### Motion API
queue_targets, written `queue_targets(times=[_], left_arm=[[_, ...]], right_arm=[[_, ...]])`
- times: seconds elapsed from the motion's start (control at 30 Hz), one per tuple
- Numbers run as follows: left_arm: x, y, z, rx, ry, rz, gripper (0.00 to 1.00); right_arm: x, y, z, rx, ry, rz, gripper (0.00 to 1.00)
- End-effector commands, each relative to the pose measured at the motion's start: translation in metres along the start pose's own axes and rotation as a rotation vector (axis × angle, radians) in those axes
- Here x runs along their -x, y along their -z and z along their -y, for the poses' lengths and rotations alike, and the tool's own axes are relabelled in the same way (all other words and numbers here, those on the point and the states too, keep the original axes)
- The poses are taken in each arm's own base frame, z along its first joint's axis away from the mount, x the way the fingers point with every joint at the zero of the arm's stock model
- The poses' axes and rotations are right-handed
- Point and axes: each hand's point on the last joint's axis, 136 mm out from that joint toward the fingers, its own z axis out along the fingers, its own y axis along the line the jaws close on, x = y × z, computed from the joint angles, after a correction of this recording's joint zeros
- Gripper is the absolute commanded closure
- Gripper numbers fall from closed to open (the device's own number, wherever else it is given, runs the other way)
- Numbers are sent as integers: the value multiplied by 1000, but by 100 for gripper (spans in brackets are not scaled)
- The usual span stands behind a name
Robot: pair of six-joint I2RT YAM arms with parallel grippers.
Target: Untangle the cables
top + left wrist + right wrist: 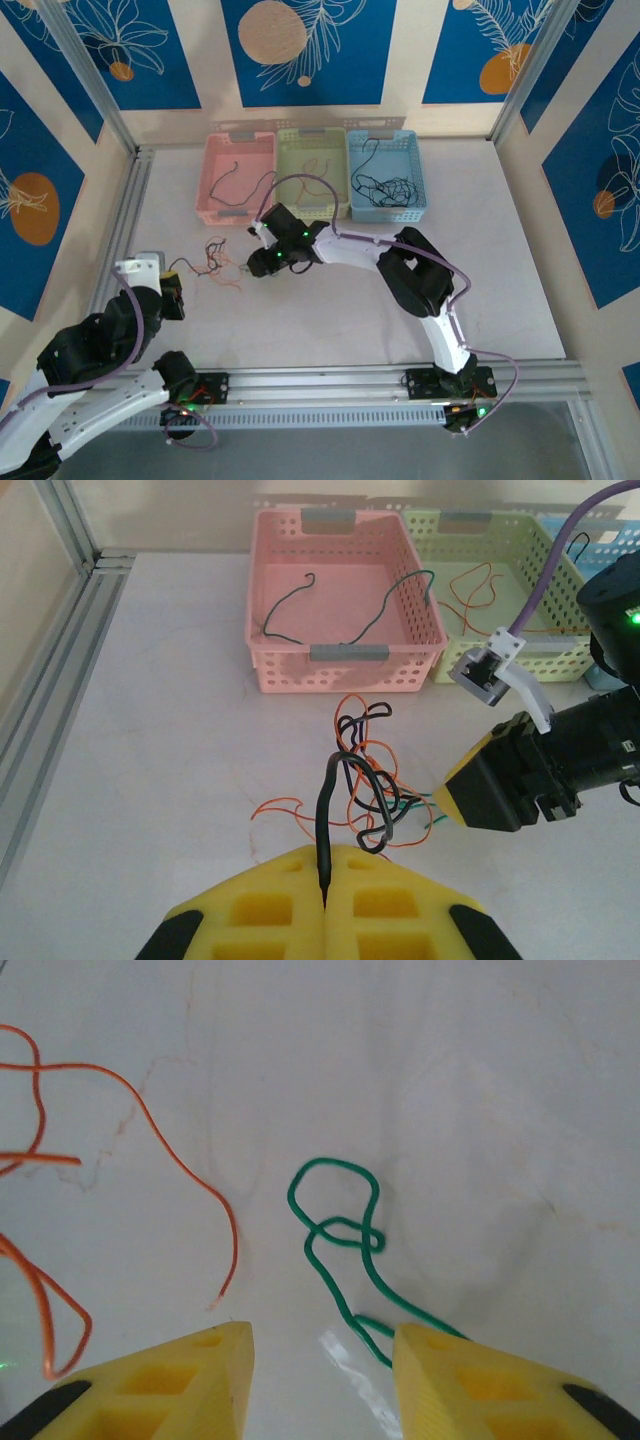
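Right up front, the left tool [325,865] is clamped shut on the end of a black cable [322,800], which is held up out of the tangle [365,770] spread on the counter [180,760] in front of the pink basket [345,670]. The right tool [322,1350] is set partly open, nothing gripped. The green cable [335,1230] is laid flat between its jaws, loop ahead, long axis pointed pretty much straight away from the tips. So the green one is probably best grabbed by the right arm.
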Motion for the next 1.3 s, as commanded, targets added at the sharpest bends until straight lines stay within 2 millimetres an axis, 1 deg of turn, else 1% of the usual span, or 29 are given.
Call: queue_targets(times=[0.0,0.17,0.27,0.37,0.43,0.5,0.6,0.63,0.7,0.73,0.8,0.9,0.97,1.07,1.13,1.2,1.27], left_arm=[[4,2,-1,-6,5,25,100],[4,3,-2,-6,6,27,100],[4,3,-2,-7,8,29,100],[5,3,-2,-6,10,30,100],[5,3,-2,-8,10,30,100],[5,4,-2,-8,11,30,100],[5,4,-3,-9,14,33,100],[5,4,-3,-9,14,33,100],[5,5,-3,-10,16,35,100],[5,5,-3,-10,17,36,100],[5,5,-3,-12,19,37,100],[5,5,-3,-13,18,37,100],[5,5,-2,-14,17,36,100],[5,5,-2,-17,17,36,100],[5,5,-2,-17,19,36,100],[5,6,-3,-18,22,39,100],[6,6,-3,-18,23,41,100]], right_arm=[[-8,-12,5,-19,34,-53,58],[-18,-25,5,-9,44,-101,58],[-27,-31,10,-30,51,-129,59],[-33,-34,13,-48,58,-147,60],[-35,-35,16,-62,56,-154,63],[-34,-35,16,-64,52,-152,68],[-32,-32,15,-68,44,-144,83],[-30,-30,15,-74,39,-136,90],[-26,-23,13,-76,36,-104,98],[-22,-16,11,-76,33,-80,100],[-15,-1,8,-79,22,-24,100],[-1,30,-1,-67,7,70,100],[16,53,-4,-73,9,139,100],[56,91,0,-92,-18,252,100],[88,113,8,-106,-47,325,100],[118,126,16,-132,-65,365,100],[145,131,26,-162,-83,389,100]])
